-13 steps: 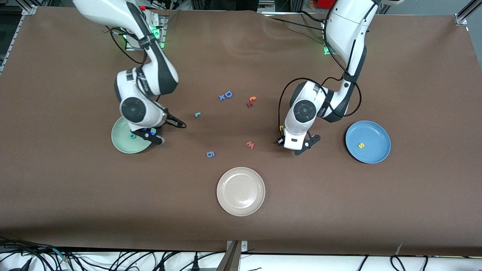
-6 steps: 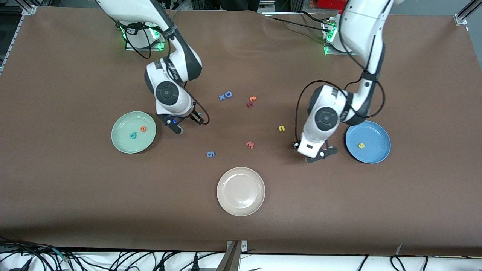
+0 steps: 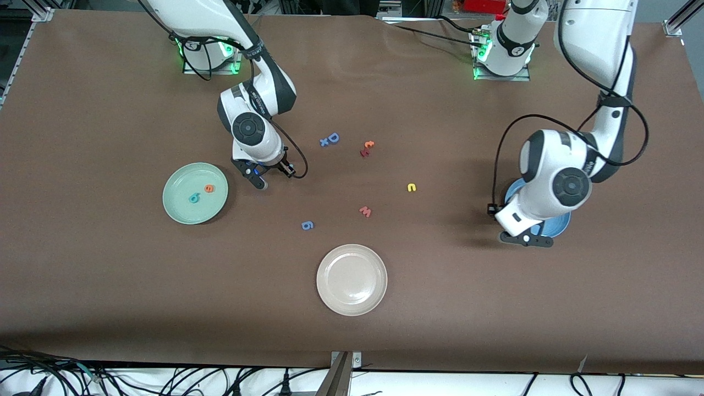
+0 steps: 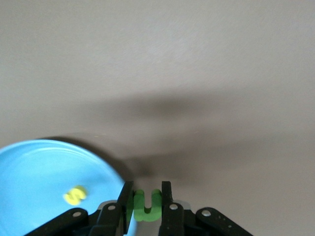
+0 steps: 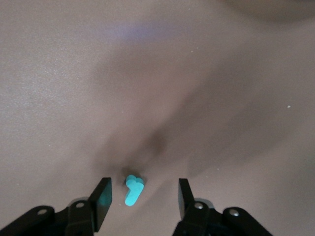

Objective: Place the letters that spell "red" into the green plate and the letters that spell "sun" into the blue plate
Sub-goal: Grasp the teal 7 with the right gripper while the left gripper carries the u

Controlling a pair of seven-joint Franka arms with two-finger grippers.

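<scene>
Only the wrist views reveal this: left end effector point(image 4: 144, 204) pinches the green u point(image 4: 146, 205) over the blue plate's point(image 4: 44, 167) rim; right end effector point(image 5: 142, 196), part open, straddles the teal r point(image 5: 133, 190).

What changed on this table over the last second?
The right gripper left the green plate, where an orange "e" now lies beside the teal "d", and moved over the teal "r", fingers open around it. The left gripper, shut on the olive-green "u", carried it to the blue plate. The other letters and the beige plate stayed put.
</scene>
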